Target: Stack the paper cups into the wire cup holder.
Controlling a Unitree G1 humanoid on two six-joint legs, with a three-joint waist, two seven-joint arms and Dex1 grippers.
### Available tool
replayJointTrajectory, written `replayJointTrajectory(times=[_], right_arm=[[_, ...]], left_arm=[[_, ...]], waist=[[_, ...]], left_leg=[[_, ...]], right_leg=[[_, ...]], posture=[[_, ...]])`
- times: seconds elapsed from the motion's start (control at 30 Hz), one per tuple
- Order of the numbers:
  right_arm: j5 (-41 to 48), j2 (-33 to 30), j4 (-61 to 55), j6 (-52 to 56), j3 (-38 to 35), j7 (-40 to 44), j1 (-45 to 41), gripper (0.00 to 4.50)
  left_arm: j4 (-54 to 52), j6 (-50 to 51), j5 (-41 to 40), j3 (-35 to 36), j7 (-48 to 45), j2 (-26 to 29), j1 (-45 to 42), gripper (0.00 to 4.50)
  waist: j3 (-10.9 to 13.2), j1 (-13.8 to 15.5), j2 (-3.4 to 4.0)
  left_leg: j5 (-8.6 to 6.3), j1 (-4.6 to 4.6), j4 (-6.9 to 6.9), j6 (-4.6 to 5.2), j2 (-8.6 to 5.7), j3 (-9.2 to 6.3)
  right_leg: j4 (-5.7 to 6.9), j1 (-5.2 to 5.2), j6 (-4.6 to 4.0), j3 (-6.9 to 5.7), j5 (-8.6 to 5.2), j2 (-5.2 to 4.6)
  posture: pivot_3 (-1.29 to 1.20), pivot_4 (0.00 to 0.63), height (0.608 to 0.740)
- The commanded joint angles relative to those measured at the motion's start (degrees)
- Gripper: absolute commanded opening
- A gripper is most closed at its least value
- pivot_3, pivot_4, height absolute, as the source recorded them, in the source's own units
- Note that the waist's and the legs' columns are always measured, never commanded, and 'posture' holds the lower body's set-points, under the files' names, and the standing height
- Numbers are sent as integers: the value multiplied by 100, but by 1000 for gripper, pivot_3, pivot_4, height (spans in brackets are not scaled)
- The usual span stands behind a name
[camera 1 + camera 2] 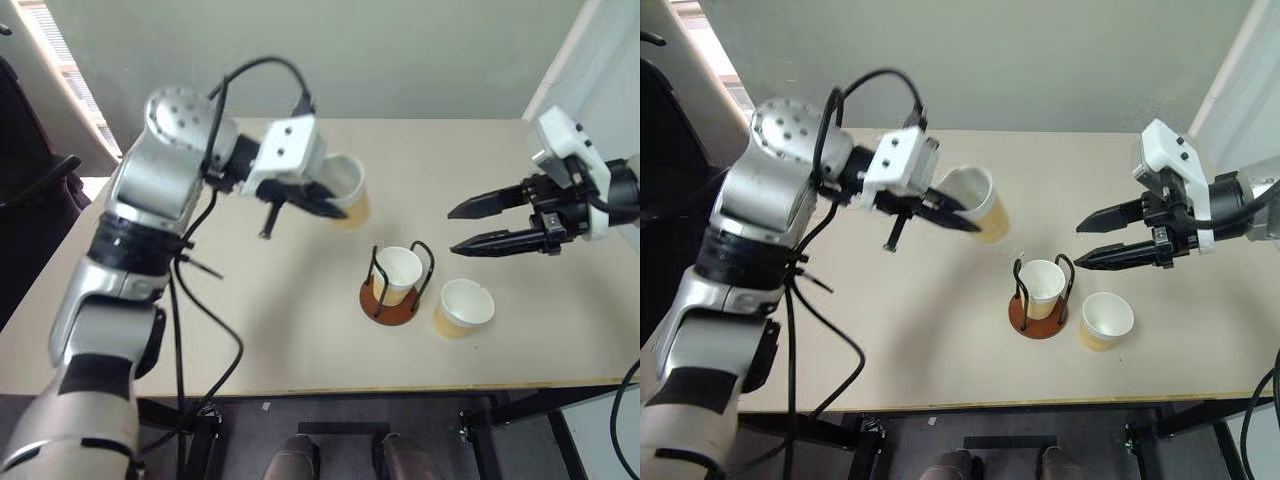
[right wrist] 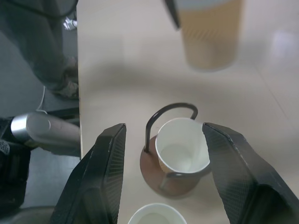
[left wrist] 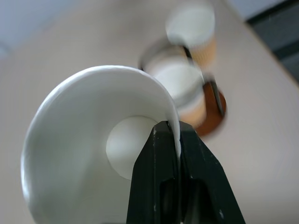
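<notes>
beige counter (image 1: 300, 330): left tool (image 1: 325, 205) pinches a paper cup (image 1: 348, 190) by its rim, clear for stacking; right tool (image 1: 478, 226) open, empty.

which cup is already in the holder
The middle cup, standing upright between the wire loops of the holder. One cup stands on the table beside it; the third cup is pinched by the left end effector.

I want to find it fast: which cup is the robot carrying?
Look over the beige table to the left claw. It pinches the rim of one paper cup, lifted and tilted. The other cups sit down low: one inside the wire cup holder, one beside it.
</notes>
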Motion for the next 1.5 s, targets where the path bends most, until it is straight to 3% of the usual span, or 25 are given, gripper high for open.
replayJointTrajectory(times=[0.03,0.3,0.73,1.5], right_arm=[[126,-233,-307,-57,-550,-83,186,2684],[958,-198,-661,692,-1847,-858,577,2684],[1970,-173,-1375,1201,-2836,-1905,1440,2684],[2590,-412,-1538,1051,-3150,-2574,1970,2684]], left_arm=[[40,109,-234,3,-257,-70,-136,41],[434,-68,-502,-526,-260,-370,-408,41],[1529,-801,-748,-1275,-260,-968,-1014,41],[2170,-1422,-377,-2017,-260,-1524,-654,41]], waist=[[-1,0,3],[-1,18,3],[0,74,3],[-2,100,5]], left_leg=[[-2,0,2,3,-1,2],[-6,-6,11,8,-1,8],[-16,-4,23,24,-10,16],[-76,-10,93,60,-20,24]], right_leg=[[-2,2,5,1,0,1],[-9,3,29,8,-2,0],[-13,14,65,18,-5,-6],[-10,39,130,30,-39,-11]], posture=[[0,150,740],[0,150,740],[0,150,740],[0,150,740]])
